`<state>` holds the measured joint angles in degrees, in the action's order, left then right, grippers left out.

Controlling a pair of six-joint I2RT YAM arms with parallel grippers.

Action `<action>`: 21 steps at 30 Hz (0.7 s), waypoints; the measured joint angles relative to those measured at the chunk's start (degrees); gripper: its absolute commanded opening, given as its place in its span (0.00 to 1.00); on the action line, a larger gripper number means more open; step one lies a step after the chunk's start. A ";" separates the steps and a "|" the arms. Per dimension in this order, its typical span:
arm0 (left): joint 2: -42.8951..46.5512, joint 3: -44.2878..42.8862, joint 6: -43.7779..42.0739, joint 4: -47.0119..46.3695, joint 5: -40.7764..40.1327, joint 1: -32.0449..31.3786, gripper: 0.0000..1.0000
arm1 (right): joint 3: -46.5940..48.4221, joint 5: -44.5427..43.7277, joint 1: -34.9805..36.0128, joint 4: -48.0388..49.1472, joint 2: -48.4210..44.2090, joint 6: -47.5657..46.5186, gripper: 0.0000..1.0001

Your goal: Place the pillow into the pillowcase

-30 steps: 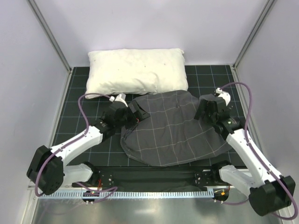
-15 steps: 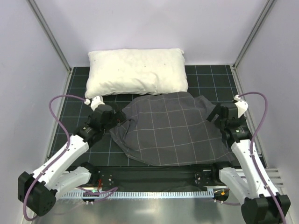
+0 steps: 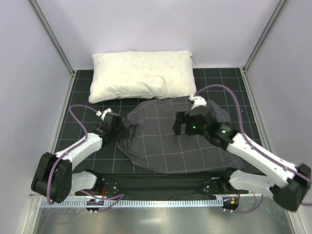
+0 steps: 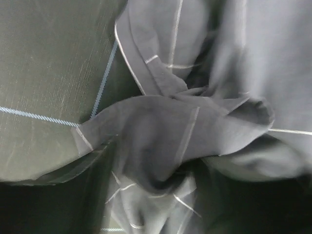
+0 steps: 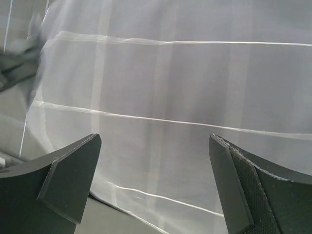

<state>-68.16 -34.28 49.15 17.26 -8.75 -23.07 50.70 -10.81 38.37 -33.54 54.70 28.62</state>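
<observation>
At the middle of the table, the grey pillowcase lies spread out with the cream pillow showing beyond it, so still unfilled; the right gripper hovers over it, jaws apart and empty, the left gripper at its bunched left edge, grip unclear.

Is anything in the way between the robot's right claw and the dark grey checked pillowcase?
No, nothing visible is. The right gripper hangs open over the dark grey fabric pillowcase with thin light grid lines, and its wrist camera shows only that cloth between the two fingers.
</observation>
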 measured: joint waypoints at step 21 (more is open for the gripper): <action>1.70 6.34 -1.73 -5.66 4.42 6.97 0.13 | 34.88 -14.60 23.39 -4.76 54.21 5.75 0.54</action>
<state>-66.46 -27.94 47.42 11.60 -4.34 -16.10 85.58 -25.41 61.76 -38.30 108.90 34.37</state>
